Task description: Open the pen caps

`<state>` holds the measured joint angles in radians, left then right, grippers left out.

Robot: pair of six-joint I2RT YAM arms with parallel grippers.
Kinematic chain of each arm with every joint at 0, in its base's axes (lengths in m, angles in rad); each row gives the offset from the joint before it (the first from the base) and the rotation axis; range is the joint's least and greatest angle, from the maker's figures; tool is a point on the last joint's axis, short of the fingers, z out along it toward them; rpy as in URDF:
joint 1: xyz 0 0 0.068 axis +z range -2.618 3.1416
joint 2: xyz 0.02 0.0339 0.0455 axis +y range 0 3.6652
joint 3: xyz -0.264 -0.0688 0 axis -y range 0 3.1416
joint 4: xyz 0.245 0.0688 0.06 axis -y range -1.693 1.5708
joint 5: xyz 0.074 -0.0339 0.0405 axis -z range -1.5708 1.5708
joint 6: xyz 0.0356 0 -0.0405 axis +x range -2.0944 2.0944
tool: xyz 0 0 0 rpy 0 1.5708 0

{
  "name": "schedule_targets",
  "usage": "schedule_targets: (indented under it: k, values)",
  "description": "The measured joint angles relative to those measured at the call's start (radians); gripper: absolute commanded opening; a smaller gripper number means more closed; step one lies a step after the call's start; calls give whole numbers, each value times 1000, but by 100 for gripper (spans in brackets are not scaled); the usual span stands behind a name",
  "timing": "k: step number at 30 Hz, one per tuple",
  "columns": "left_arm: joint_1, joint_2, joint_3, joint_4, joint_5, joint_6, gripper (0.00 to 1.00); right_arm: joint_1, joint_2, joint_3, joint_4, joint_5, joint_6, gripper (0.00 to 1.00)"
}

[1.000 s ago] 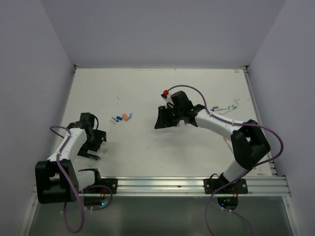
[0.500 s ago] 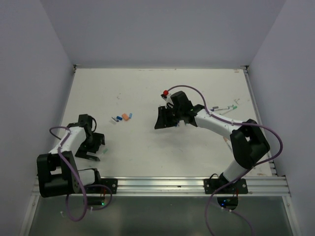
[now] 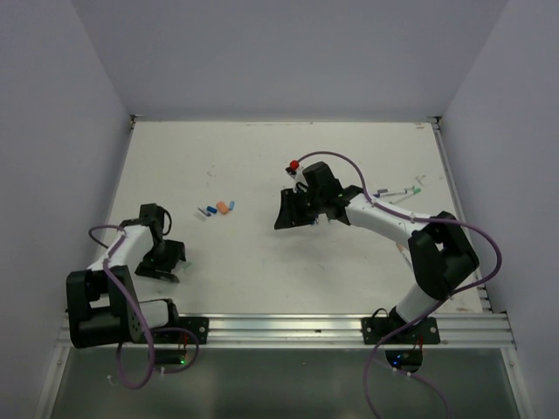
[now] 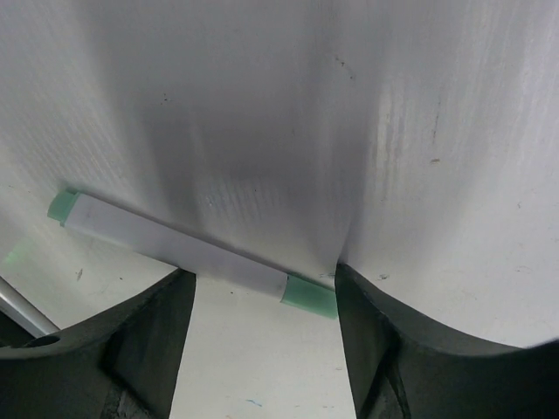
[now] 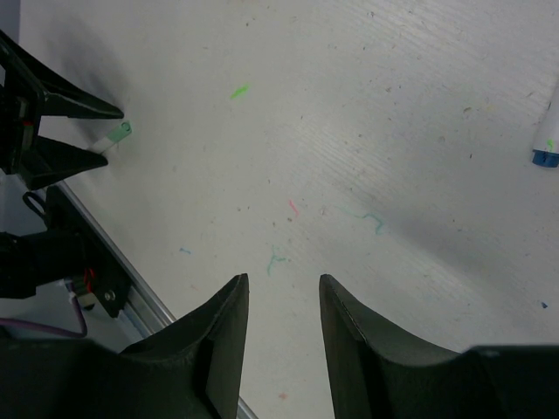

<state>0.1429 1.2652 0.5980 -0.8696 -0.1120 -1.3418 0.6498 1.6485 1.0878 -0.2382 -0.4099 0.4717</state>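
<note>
- Where the left arm [image 3: 118,253] folds back tight beside its base at the near left of the table [image 3: 262,157], its wrist tips down so that the left gripper [image 3: 164,266] sits low on the surface.
- In the left wrist view the left gripper [image 4: 262,284] has its jaws apart with nothing clamped, and its two dark fingers [image 4: 144,349] straddle one end of a pen.
- The pen [image 4: 175,246] lies flat at those fingertips. Its long axis runs across the opening, from upper left to lower right in that view.
- This pen has a white barrel and is green at both ends. Its lower right green end lies between the two fingertips, and its other end reaches well out to the left.
- Farther in, the right arm [image 3: 384,223] reaches from its base at the near right, elbow bent, out over the middle of the table.
- The right gripper [image 5: 281,281] points toward the near left, hovering clear of the surface. Its jaws stand a narrow gap apart and hold nothing.
- Left of the right gripper [image 3: 293,214], loose pen caps [image 3: 222,208] lie in a short row. One is orange with blue ones beside it, and there seem to be four, though they are too small to count surely.
- Farthest back on the right, two pens [image 3: 397,189] lie roughly left to right with coloured ends, well apart from both grippers.
</note>
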Motion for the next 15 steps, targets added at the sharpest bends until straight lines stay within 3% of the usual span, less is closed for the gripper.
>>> schedule_targets:
  k: [11, 15]
  values:
    - [0, 40, 31, 17, -24, 49, 41, 0, 0, 0, -1, 23, -4, 42]
    - [0, 69, 51, 26, -31, 90, 23, 0, 0, 0, -2, 34, -9, 42]
